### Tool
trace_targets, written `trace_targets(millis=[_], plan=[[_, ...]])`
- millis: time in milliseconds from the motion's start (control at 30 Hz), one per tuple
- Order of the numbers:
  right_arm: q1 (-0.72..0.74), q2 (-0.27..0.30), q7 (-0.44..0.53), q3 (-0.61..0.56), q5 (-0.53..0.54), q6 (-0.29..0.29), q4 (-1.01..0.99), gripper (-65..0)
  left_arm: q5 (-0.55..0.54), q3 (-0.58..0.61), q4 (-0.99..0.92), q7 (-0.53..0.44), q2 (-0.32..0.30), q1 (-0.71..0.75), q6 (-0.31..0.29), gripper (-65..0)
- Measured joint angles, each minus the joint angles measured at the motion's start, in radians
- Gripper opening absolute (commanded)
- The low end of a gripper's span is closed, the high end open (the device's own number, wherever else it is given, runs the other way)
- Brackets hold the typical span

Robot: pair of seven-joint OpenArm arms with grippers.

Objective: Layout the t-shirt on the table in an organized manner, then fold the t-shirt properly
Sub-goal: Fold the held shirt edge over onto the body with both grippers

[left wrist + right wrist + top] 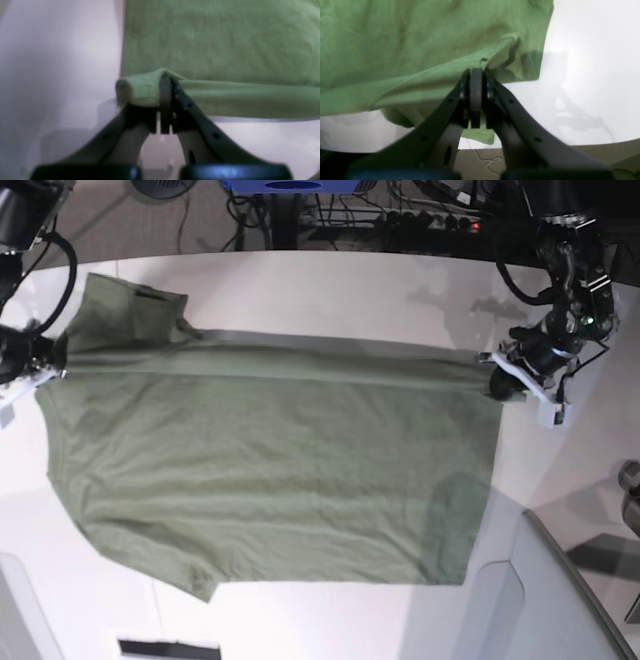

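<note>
The olive-green t-shirt (270, 470) lies spread across the white table (330, 290), with a long fold running along its far edge between the two arms. My left gripper (166, 80) is shut on a rolled corner of the t-shirt (225, 40), raised a little above the table (50, 75); in the base view the left gripper (497, 377) sits at the cloth's right end. My right gripper (476, 72) is shut on a pinch of the t-shirt (407, 40) near its corner; in the base view the right gripper (55, 365) is at the cloth's left end.
A grey-white raised panel with a dark rim (560, 590) stands at the front right. Cables and a power strip (420, 220) lie behind the table's far curved edge. The table's near edge (595, 142) shows in the right wrist view, floor below it.
</note>
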Motion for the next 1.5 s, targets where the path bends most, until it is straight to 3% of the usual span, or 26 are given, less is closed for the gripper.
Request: trace_targets(millis=[267,733,1033,1500], plan=[[0.097,0.014,0.009,-0.039,-0.004,-0.002,-0.097,-64.5,0.047,0.037,-0.114,0.001,0.018,-0.085,0.007,-65.0],[0.157,0.057,0.142,-0.104,-0.016,-0.003,-0.281,-64.5,0.043,0.069,-0.212,-0.007,0.018,-0.168,0.011,-65.0],[0.161,0.055,0.204,-0.159,-0.015,-0.003,-0.289,-64.5,0.156,0.074,-0.269,-0.093,0.046,-0.166,0.011,-65.0],[0.161,0.055,0.238,-0.159,-0.015,-0.003,-0.291,-63.8,0.154,0.07,-0.27,-0.108,0.045,-0.168,0.011,-65.0]])
